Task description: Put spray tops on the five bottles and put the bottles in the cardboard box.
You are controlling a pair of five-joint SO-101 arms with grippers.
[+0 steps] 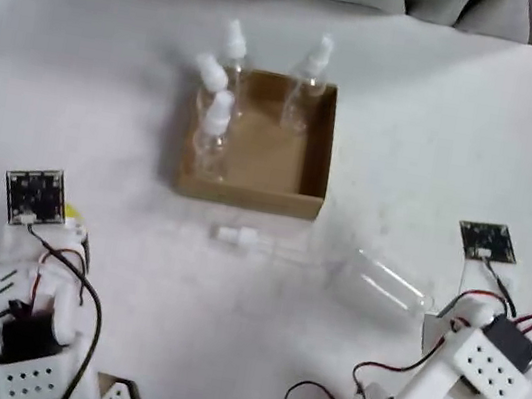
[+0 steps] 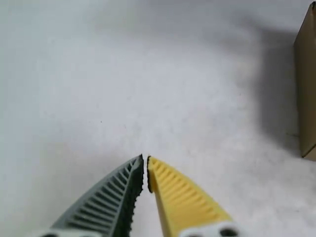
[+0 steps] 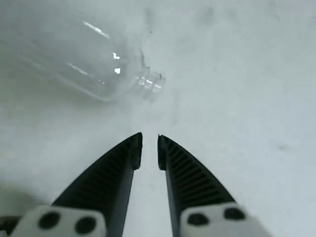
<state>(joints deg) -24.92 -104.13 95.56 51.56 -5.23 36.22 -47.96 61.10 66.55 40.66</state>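
Note:
Several clear bottles with white spray tops stand in the open cardboard box (image 1: 315, 157), among them one at the front left (image 1: 214, 133) and one at the back right (image 1: 309, 77). In front of the box a loose spray top (image 1: 240, 238) lies on the table. To its right lies a clear bottle (image 1: 382, 281) on its side, its threaded neck (image 3: 151, 84) bare. My right gripper (image 3: 149, 147) is just short of that neck, slightly open and holding nothing. Near the table's front left, my left gripper (image 2: 146, 167) is shut with nothing in it, over bare table.
The box's side wall (image 2: 307, 84) is to the right of the left gripper. The small black boards of my wrist cameras are at the left (image 1: 34, 193) and the right (image 1: 487, 241). Loose cables hang around both arm bases at the table's front edge.

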